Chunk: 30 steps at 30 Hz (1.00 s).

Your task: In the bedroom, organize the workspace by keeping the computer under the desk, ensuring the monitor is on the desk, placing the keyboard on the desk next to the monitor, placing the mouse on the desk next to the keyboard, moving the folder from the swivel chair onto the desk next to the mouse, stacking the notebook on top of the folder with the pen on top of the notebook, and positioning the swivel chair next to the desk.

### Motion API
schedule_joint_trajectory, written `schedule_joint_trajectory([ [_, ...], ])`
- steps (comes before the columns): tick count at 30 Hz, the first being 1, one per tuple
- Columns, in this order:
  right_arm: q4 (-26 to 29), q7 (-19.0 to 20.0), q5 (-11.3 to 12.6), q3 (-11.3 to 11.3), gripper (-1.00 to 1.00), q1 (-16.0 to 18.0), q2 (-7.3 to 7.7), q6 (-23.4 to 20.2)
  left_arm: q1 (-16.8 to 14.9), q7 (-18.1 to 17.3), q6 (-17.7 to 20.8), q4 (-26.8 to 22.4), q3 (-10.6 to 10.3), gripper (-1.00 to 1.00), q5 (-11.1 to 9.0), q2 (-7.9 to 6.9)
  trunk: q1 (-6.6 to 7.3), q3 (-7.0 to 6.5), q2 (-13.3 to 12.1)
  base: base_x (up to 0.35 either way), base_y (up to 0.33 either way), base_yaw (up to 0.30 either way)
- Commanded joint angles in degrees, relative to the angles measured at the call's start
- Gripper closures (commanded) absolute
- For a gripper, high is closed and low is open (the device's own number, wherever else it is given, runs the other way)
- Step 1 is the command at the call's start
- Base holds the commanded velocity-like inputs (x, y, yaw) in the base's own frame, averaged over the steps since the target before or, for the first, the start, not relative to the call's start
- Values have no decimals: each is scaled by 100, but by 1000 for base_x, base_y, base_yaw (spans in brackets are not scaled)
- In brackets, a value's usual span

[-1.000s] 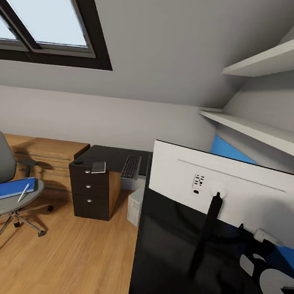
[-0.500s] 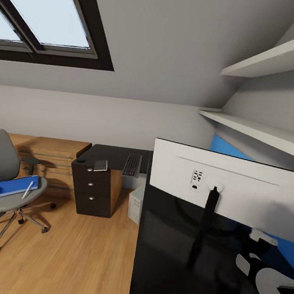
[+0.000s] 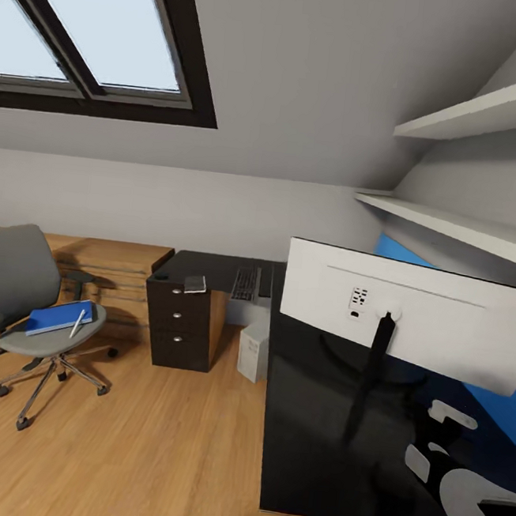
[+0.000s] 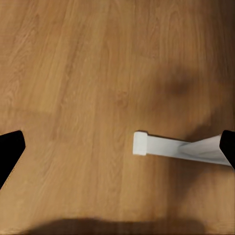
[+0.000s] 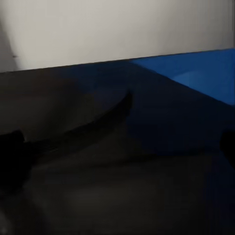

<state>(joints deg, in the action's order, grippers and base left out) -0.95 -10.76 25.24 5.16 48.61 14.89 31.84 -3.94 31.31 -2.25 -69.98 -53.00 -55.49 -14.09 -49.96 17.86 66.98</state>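
The monitor [image 3: 433, 328] stands on the black desk [image 3: 309, 454] with its white back toward me, on a black stand. On the desk's far wing lie the keyboard [image 3: 246, 282], the grey notebook [image 3: 196, 284] and the small black mouse [image 3: 161, 276]. Under that wing stands the computer [image 3: 252, 357]. At the left, the swivel chair [image 3: 17, 280] carries the blue folder [image 3: 57, 319] with the white pen [image 3: 78, 323] on it. My left gripper [image 4: 117, 152] hangs open over the wood floor. Over the desk top by the blue back panel [image 5: 196, 73], my right gripper [image 5: 117, 152] is open, holding nothing.
A black three-drawer unit [image 3: 183, 330] holds up the far wing, with a light wooden chest [image 3: 114, 267] beside it. White shelves [image 3: 468, 224] run along the right wall and a skylight [image 3: 84, 25] sits above. A white desk leg [image 4: 176, 149] crosses the left wrist view.
The head camera has drawn back and turned, so everything sits further right and the desk's near edge now shows. None of the things has moved.
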Motion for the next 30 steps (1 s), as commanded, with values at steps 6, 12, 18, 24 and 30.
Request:
schedule_joint_trajectory([
  [6,-10,-23,18,54,-100,8,-13,16,-10,38,-28,-7,-15,-100,-41,-6,2,-3,6,-231,255,143],
  [12,-10,-23,16,55,-100,8,-20,16,-10,41,-29,-7,-9,-100,-45,-6,2,-21,6,-99,263,235],
  [18,-6,-36,12,64,-100,8,-268,9,-10,30,-17,398,485,-100,-52,65,2,-37,6,121,259,255],
  [24,-4,-40,-1,72,-100,1,-417,8,-10,25,-9,513,610,-100,-51,121,2,-39,6,180,213,273],
  [30,-2,-41,-9,73,-100,-1,-520,7,-10,32,-4,566,623,-100,-48,229,2,-39,6,34,38,276],
])
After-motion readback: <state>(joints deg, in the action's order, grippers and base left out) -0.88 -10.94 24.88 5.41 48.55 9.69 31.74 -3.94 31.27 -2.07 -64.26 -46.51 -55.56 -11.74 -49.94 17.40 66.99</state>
